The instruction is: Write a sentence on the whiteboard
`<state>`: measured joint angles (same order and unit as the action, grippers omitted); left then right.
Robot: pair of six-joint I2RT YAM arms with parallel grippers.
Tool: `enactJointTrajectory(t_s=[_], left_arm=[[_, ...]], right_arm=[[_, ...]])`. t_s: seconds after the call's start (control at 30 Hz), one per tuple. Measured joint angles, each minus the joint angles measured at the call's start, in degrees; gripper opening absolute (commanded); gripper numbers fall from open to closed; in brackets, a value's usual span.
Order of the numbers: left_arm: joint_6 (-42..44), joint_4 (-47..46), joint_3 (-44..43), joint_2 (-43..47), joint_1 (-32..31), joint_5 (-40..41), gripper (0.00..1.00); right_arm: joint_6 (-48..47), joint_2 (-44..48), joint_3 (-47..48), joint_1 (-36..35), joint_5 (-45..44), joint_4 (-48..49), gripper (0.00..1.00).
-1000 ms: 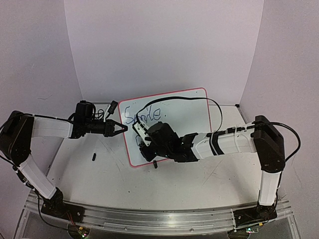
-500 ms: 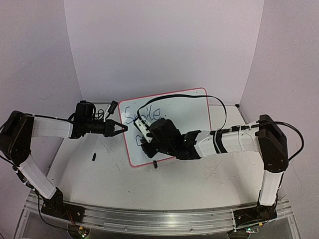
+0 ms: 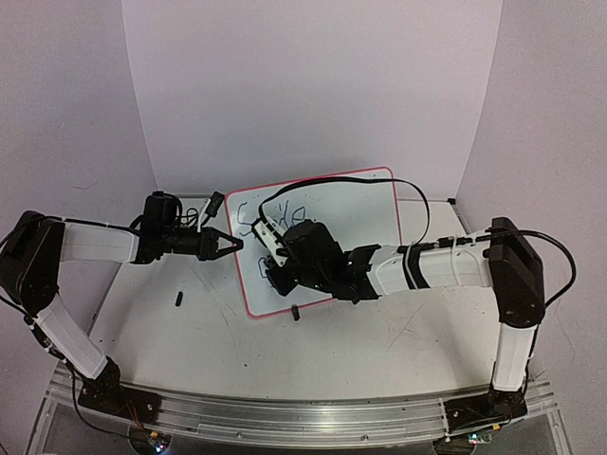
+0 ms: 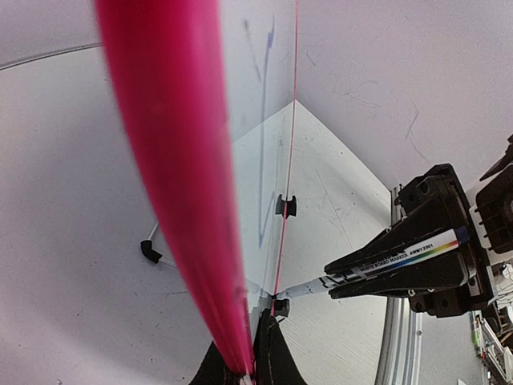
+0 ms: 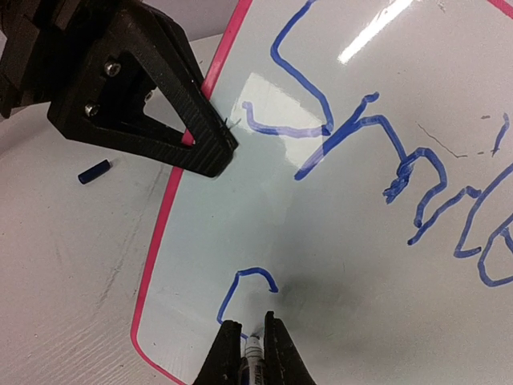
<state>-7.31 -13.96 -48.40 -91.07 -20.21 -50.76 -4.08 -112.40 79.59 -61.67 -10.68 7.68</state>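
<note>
On the white surface (image 3: 379, 336) the whiteboard (image 3: 365, 204) stands near the middle, with blue script across its top. The left end effector (image 4: 244, 365) is clamped on its pink frame at the 9 o'clock edge. The right end effector (image 5: 255, 330) pinches a marker (image 5: 253, 350), its tip touching the board near the 7 o'clock corner; a small dark cap (image 3: 178, 300) lies apart at the board's 8 o'clock.

We see white shells on both arms, the left arm (image 3: 95, 244) and the right arm (image 3: 441, 268), with black joints and black bases; a black cable (image 3: 422, 213) loops off the right arm; the left gripper (image 3: 235, 244) has black, triangular openwork fingers (image 5: 183, 80) with silver screws (image 5: 112, 70).
</note>
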Motion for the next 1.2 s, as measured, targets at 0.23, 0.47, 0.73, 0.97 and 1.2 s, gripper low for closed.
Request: enactJointTrajectory(t_s=[0.23,0.47,0.73,0.97,1.2], left_arm=[[0.0,0.0,0.0,0.0,0.0,0.0,0.00],[0.0,0.0,0.0,0.0,0.0,0.1,0.00],[0.0,0.0,0.0,0.0,0.0,0.1,0.00],[0.0,0.0,0.0,0.0,0.0,0.1,0.00],[0.0,0.0,0.0,0.0,0.0,0.1,0.00]], right_arm=[[0.1,-0.1,0.0,0.0,0.0,0.0,0.00],[0.6,-0.1,-1.2,-0.1,-0.1,0.5,0.00],[1.6,-0.1,-2.6,-0.3,0.7,0.5,0.00],[2.7,-0.3,-2.7,-0.3,1.6,0.7,0.00],[3.0,-2.3,-2.3,-1.4,3.1,1.3,0.00]])
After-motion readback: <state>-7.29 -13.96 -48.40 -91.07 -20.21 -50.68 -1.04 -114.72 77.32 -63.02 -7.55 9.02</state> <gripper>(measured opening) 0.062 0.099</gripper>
